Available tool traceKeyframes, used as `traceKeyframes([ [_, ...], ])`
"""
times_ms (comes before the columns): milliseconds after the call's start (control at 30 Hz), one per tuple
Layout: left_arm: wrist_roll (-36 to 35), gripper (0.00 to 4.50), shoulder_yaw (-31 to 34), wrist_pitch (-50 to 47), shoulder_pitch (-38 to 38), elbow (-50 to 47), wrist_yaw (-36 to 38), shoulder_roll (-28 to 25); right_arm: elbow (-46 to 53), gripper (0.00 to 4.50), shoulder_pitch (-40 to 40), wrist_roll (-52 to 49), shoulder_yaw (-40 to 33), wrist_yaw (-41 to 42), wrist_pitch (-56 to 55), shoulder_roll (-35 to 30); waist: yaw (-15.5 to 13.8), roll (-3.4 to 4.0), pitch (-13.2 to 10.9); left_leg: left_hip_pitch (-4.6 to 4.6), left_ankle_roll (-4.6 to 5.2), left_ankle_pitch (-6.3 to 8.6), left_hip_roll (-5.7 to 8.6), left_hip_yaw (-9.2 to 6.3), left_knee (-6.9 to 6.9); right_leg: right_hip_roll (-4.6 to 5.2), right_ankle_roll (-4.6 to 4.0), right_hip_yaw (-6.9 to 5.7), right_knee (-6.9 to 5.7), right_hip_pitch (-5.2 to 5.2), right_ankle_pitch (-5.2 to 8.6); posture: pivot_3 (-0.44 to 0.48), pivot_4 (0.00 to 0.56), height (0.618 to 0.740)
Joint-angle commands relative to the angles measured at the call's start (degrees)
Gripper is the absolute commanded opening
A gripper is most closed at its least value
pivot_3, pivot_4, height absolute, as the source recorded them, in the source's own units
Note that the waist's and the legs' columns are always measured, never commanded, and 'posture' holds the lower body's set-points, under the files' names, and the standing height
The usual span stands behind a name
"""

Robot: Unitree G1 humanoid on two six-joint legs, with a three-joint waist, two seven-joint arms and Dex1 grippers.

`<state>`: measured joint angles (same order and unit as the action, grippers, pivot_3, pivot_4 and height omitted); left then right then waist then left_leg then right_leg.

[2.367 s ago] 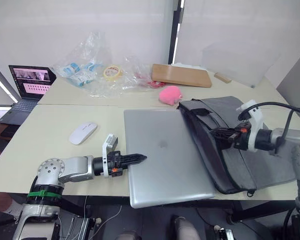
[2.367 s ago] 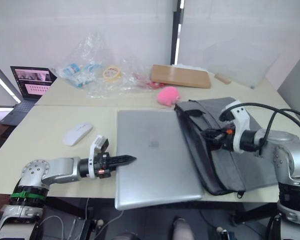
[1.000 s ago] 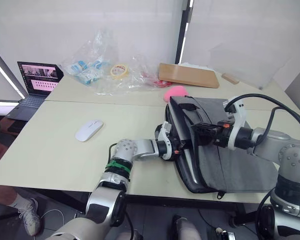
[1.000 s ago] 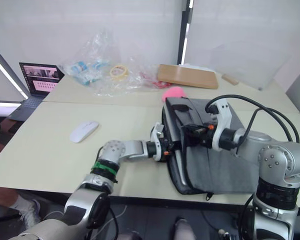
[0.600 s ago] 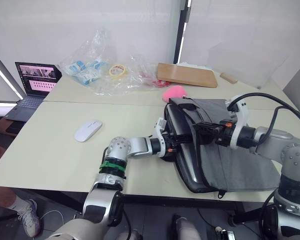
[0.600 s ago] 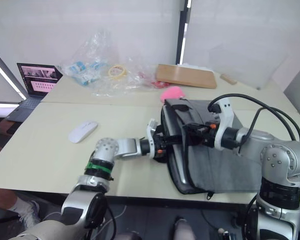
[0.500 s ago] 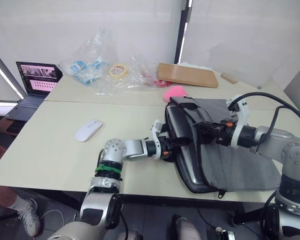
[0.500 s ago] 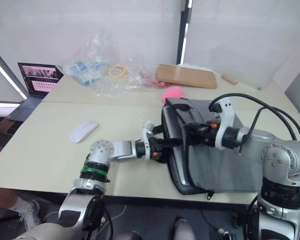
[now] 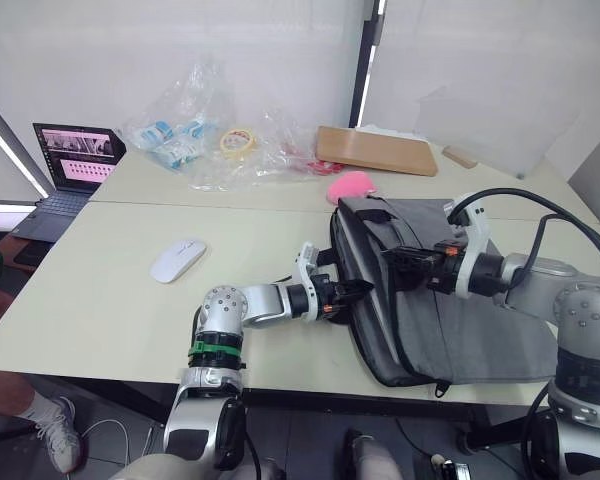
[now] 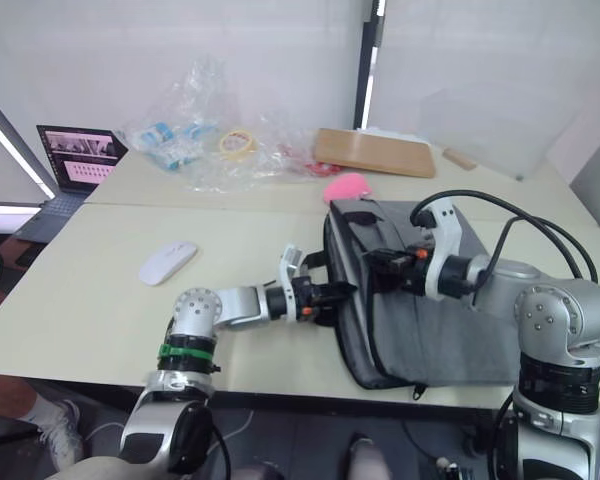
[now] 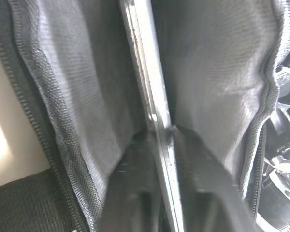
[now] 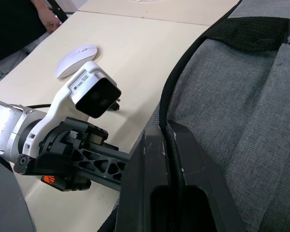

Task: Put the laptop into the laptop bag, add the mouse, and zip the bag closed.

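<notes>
On the table [image 9: 100, 300], one laptop bag [image 9: 460, 320] is lain flat with its mouth held up by the right gripper [image 12: 160, 145], its jaws pinching the black edge. One laptop [image 11: 154, 116] is mostly hidden inside. The left gripper [image 9: 358, 292] is nearly shut. One mouse [image 9: 178, 260] lies well apart.

You have a laptop bag [image 9: 450, 320] of coarse woven grey cloth with black trim; its lining [image 11: 82, 96] is a finer dark mesh weave, edged by a toothed black zip. The laptop [image 11: 152, 92] edge inside it is smooth brushed silver metal. Your mouse [image 9: 178, 261] is glossy white plastic, near the bench's left edge. The bench [image 9: 100, 290] top is matt cream laminate. Toward its far edge lie crinkled clear plastic bags [image 9: 195, 140], a smooth brown wooden board [image 9: 372, 150] and a fuzzy pink plush lump [image 9: 348, 185].
</notes>
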<state>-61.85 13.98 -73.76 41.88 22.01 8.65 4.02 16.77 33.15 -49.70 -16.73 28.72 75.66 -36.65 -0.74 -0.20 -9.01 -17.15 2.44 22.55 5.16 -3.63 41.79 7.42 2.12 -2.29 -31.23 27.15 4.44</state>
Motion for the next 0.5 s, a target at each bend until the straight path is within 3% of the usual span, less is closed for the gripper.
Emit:
traceKeyframes([
  [33, -0.2, 0.02, 0.0, 0.5, 1.2, -1.8, 2.0, 1.5, 1.3, 0.0, 1.2, -1.4, -1.2, 0.7, -1.0, -0.9, 0.0, 0.0, 0.0, 0.0, 0.0, 0.0, 0.0, 0.0, 0.0, 0.0, 0.0, 0.0, 0.0, 0.0, 0.0, 0.0, 0.15, 0.74],
  [333, 3.7, 0.02, -2.3, 4.2, 4.5, 1.1, 5.2, 4.5, 1.9, 0.0, 1.3, -3.5, -1.6, 0.4, -0.2, -0.8, 0.1, 0.0, 0.0, -0.02, 0.0, 0.0, -0.04, 0.02, 0.01, -0.01, -0.01, 0.0, 0.01, 0.0, -0.02, 0.0, 0.15, 0.74],
  [500, 3.8, 0.02, -3.1, 2.6, 4.0, -0.8, 6.6, 3.1, 1.5, 0.0, 1.2, -3.1, -1.5, 0.6, -0.6, -1.6, 0.1, 0.0, 0.0, -0.03, 0.0, 0.0, -0.06, 0.02, 0.01, 0.0, -0.01, 0.01, 0.02, 0.0, -0.02, 0.0, 0.15, 0.74],
])
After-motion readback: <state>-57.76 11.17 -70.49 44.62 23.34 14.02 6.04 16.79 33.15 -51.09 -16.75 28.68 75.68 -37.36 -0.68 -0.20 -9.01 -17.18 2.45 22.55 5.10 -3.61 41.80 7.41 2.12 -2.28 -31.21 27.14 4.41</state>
